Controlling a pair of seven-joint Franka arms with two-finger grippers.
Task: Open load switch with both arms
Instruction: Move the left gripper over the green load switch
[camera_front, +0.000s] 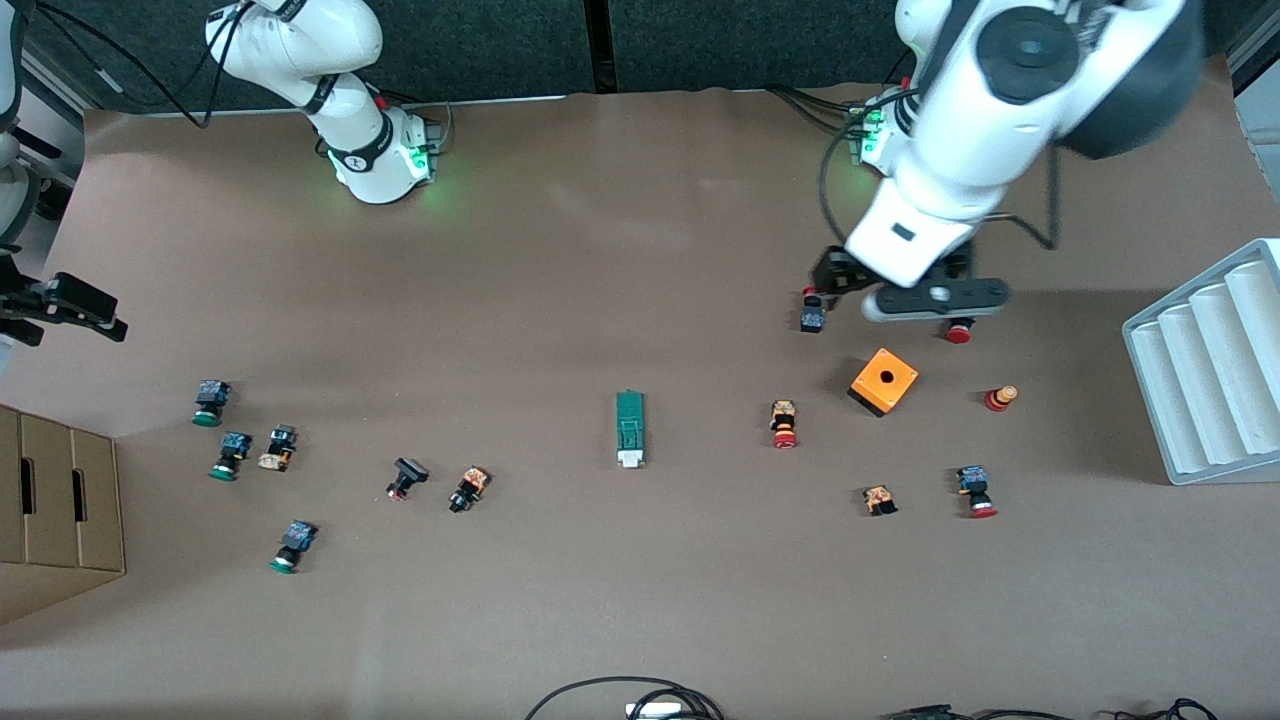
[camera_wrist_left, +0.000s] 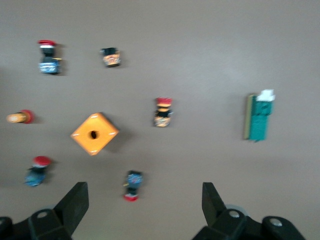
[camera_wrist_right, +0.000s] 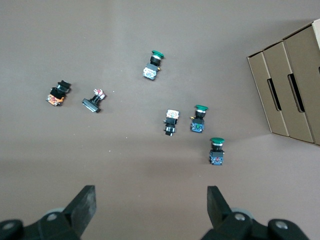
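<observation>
Load switch, unopened, flat near the tabletop's middle; both arms clear of it.

Right gripper (camera_wrist_right: 147, 210) hung at the right arm's edge of the tabletop, over the green-capped push-buttons (camera_wrist_right: 201, 120) near the cardboard box (camera_front: 55, 510), fingers (camera_wrist_right: 82, 205) spread wide and empty. The load switch (camera_front: 629, 428) lay mid-tabletop, well apart from everything, its white tab (camera_front: 630, 459) at the end toward the front-camera edge. Judged light, rigid plastic, smooth-sided and apt to slide if pushed; best pinched across the narrow green body by one arm while the other works the tab. Left gripper (camera_wrist_left: 145, 207) hovered toward the left arm's end, over the orange cube box (camera_front: 884, 380) and red-capped buttons (camera_front: 784, 423), fingers wide and empty.
</observation>
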